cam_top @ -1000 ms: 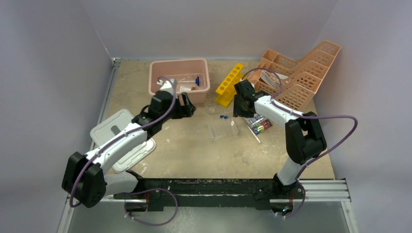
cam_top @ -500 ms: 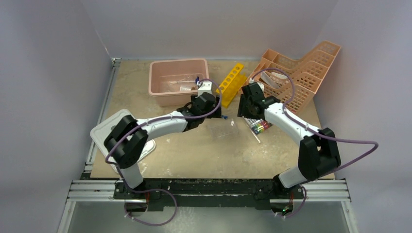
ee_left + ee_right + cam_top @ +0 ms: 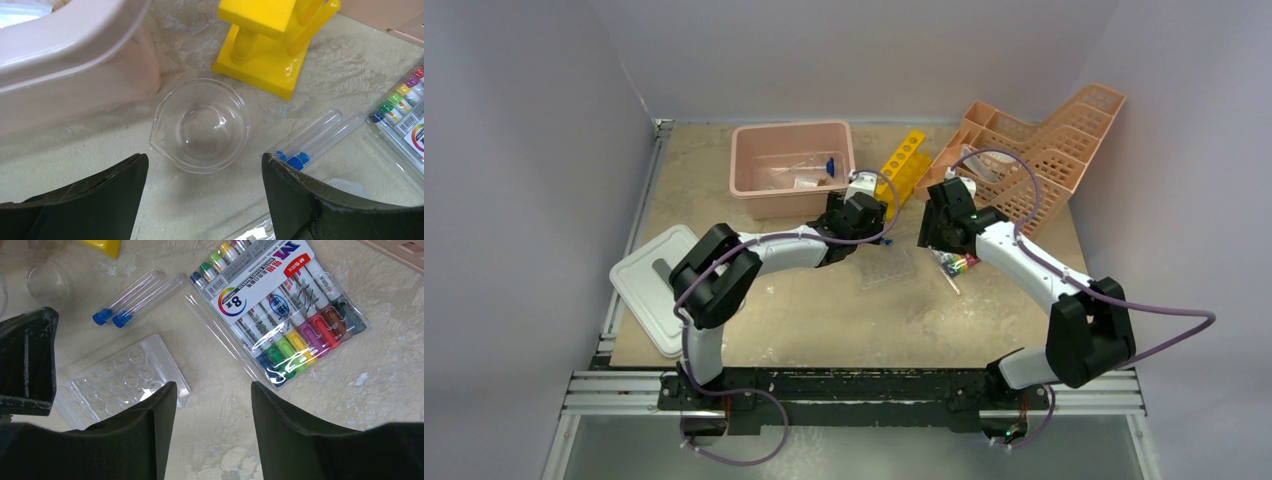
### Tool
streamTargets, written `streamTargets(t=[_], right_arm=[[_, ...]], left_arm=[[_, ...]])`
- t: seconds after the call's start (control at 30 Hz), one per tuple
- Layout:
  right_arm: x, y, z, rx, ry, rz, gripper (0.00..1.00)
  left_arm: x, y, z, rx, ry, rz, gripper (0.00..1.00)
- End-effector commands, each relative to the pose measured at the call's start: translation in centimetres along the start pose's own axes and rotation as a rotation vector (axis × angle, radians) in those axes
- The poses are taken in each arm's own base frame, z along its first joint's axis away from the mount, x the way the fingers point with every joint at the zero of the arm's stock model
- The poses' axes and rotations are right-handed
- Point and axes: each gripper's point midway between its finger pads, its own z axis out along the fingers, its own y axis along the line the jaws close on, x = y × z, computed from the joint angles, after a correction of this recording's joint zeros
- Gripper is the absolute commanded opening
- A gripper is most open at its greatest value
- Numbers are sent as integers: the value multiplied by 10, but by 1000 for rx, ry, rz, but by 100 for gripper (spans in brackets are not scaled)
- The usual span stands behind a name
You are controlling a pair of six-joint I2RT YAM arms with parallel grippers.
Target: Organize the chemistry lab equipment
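Observation:
In the left wrist view my left gripper is open just short of a small clear beaker, which stands upright on the table, and nothing lies between its fingers. Two clear blue-capped tubes lie side by side to the right of the beaker. My right gripper is open over bare table, with the clear well plate to its left and a pack of coloured markers ahead on the right. From above, the left gripper and right gripper hang close together, with the well plate below them.
A yellow tube rack stands just behind the beaker. The pink bin holding small items sits at the back left. Orange lattice baskets stand at the back right. A white lid lies at the left edge.
My left arm swung right from the pink bin's front to the beaker by the yellow rack. The right gripper shifted slightly right. Both sets of jaws opened wider.

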Motion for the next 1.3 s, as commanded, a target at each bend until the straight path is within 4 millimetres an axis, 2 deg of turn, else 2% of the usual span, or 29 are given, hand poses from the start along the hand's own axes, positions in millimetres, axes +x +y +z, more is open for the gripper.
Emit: streamTargets(t=[0.0,0.1,0.33,0.5,0.7,0.87,1.07,1.27], right_arm=[[-11,-3,-6,1,-50,24,59],[-12,-3,-7,-6,-55,19,59],[-11,-3,-9,-13,-61,17,59],[-9,-3,-10,-19,-59,18,59],[-10,-4,-12,-19,-67,21,59],[-9,-5,-13,-22,-73,26,59],[-7,-4,-13,-34,-72,32,59],[-8,1,-9,-48,-69,33,59]], left_arm=[[-47,-22,3,57,-120,29,82],[-53,-25,9,50,-123,45,80],[-42,-24,18,27,-79,65,69],[-45,-26,15,31,-80,59,63],[-54,-31,8,61,-84,45,46],[-59,-31,-5,91,-82,34,43],[-47,-12,-28,77,-58,21,43],[-17,21,-51,6,5,12,43]])
